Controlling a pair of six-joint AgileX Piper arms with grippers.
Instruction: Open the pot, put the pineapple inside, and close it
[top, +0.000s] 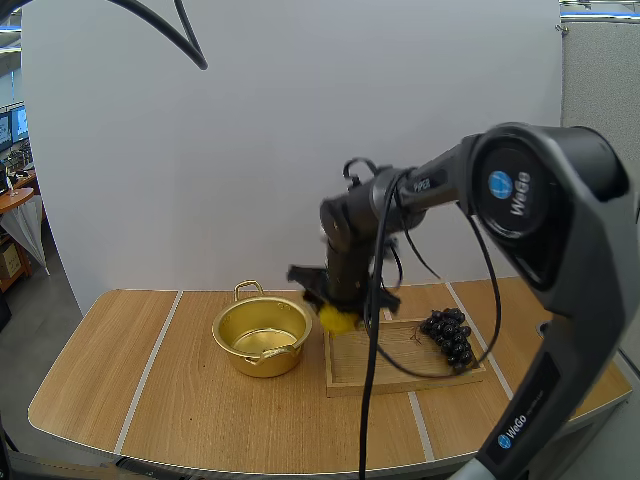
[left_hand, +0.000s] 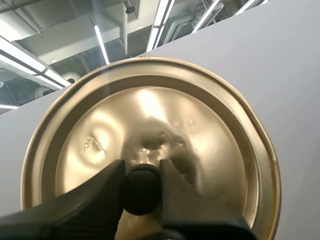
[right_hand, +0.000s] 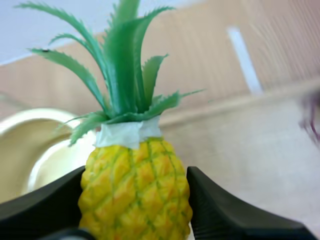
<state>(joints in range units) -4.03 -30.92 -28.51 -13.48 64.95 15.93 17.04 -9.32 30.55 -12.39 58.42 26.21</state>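
Holding pineapple (top: 337, 318) between open pot (top: 262, 335) and tray (top: 400, 368), above the bench (top: 150, 400).
Right gripper (right_hand: 136, 177) pinches its body; likely light, stiff, bumpy, so a mid-body hold suits. Left gripper (left_hand: 142, 171) pinches lid (left_hand: 150, 110) knob (left_hand: 141, 194).

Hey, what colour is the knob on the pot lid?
The knob is black, on the gold lid; the left wrist view shows it best.

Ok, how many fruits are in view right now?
2. The pineapple is in the right hand, over the tray's left edge beside the pot; the grapes lie on the tray's right end. More could be hidden behind the arm.
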